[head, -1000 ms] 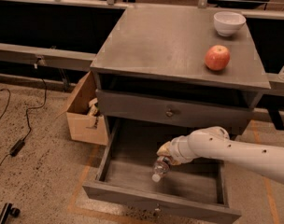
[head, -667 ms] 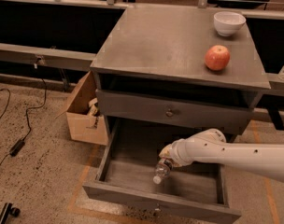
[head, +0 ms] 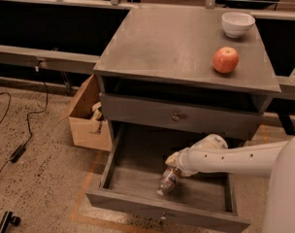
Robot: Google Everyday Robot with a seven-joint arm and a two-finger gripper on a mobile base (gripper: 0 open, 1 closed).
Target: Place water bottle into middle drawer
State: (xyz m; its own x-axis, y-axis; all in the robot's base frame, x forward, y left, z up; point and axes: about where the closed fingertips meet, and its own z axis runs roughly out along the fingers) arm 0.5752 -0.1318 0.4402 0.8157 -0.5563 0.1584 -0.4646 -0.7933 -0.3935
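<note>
The water bottle (head: 167, 180), clear plastic with a pale label, sits tilted inside the open middle drawer (head: 138, 169), its lower end toward the drawer's front wall. My gripper (head: 173, 163) reaches in from the right on a white arm and is at the bottle's upper end. The drawer is pulled well out below the closed drawer front with a round metal knob (head: 175, 117).
A red apple (head: 225, 59) and a white bowl (head: 237, 24) stand on the grey cabinet top (head: 172, 42). A cardboard box (head: 87, 113) sits on the floor left of the cabinet. A cable (head: 21, 140) runs across the floor at left.
The arm and bottle have shifted slightly lower and toward the drawer's front; the bottle is further into the drawer than before.
</note>
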